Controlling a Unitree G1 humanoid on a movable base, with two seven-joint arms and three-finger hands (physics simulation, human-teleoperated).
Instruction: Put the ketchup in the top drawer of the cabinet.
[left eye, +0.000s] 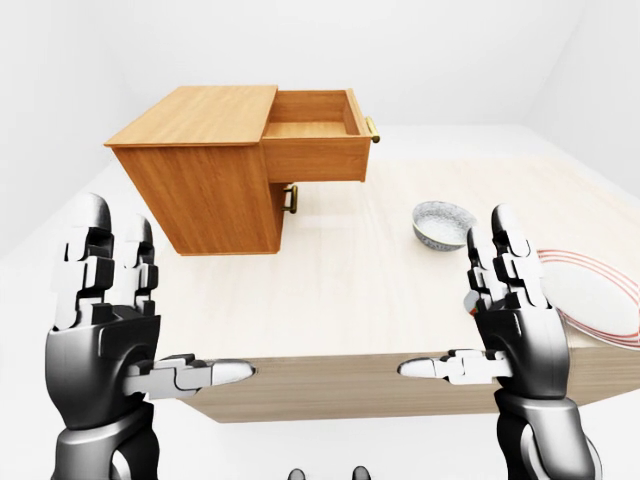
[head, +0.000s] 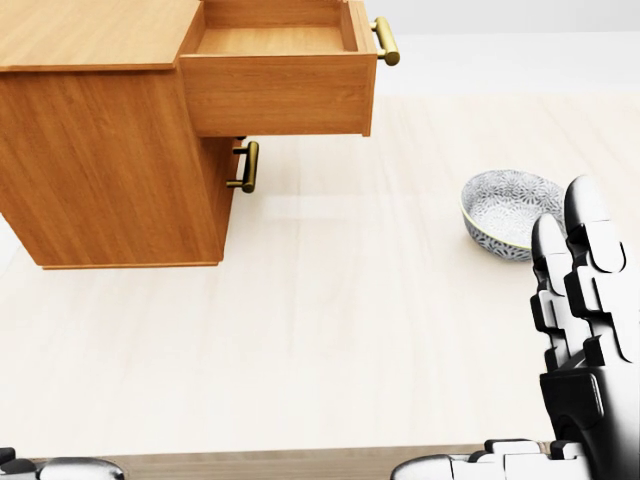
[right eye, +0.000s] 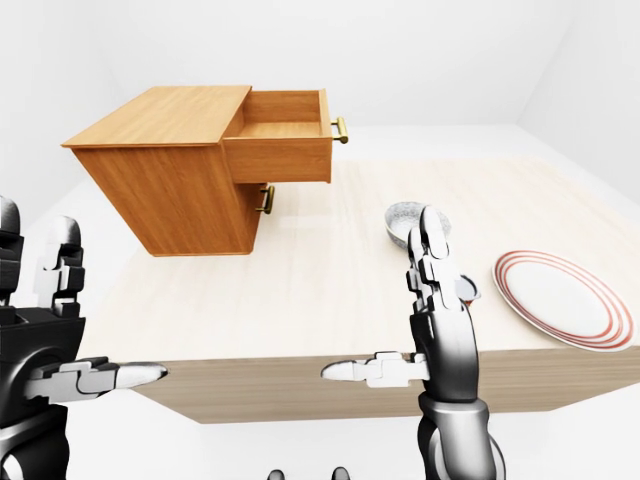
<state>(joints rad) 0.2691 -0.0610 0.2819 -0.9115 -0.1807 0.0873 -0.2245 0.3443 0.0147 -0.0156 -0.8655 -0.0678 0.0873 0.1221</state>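
Our left hand (left eye: 105, 310) and right hand (left eye: 510, 315) raised, fingers spread and empty, ketchup can (right eye: 468, 290) mostly hidden behind the right hand on the pale surface (head: 330, 320), cabinet (left eye: 205, 180) top drawer (left eye: 315, 135) pulled open, patterned bowl (head: 505, 210) and striped plate (right eye: 565, 298) nearby.

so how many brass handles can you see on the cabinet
2: one handle on the pulled-out top drawer, one on the lower drawer beneath, partly tucked under it. More on hidden faces can't be ruled out.

Glossy dark-grey hands (left eye: 105, 335) with chunky silver-white segmented fingers (left eye: 510, 262), black joints between.
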